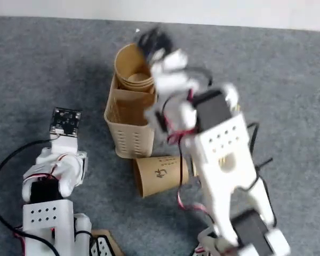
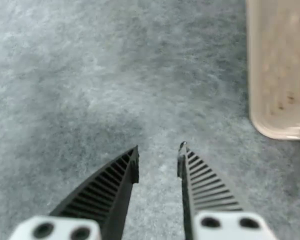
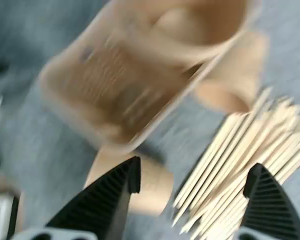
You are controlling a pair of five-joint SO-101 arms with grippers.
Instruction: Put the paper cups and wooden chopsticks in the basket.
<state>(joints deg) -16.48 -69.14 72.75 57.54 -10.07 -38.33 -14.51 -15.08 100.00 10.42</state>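
A tan slotted basket (image 1: 127, 120) stands mid-table with stacked paper cups (image 1: 132, 68) in its far end. One paper cup (image 1: 159, 175) lies on its side at the basket's near end. My right gripper (image 1: 154, 45) hangs just right of the basket. In its own view the right gripper (image 3: 195, 170) is open and holds nothing. Also in view are the basket (image 3: 115, 85), a bundle of wooden chopsticks (image 3: 240, 160) on the carpet and a lying cup (image 3: 140, 185). My left gripper (image 1: 64, 121) (image 2: 159, 149) is open over bare carpet, left of the basket (image 2: 280, 75).
Grey carpet (image 1: 53, 64) covers the table. The right arm's white body (image 1: 224, 154) crosses the area right of the basket and hides part of it. Cables trail beside both arm bases. Another cup (image 3: 235, 85) lies beside the basket.
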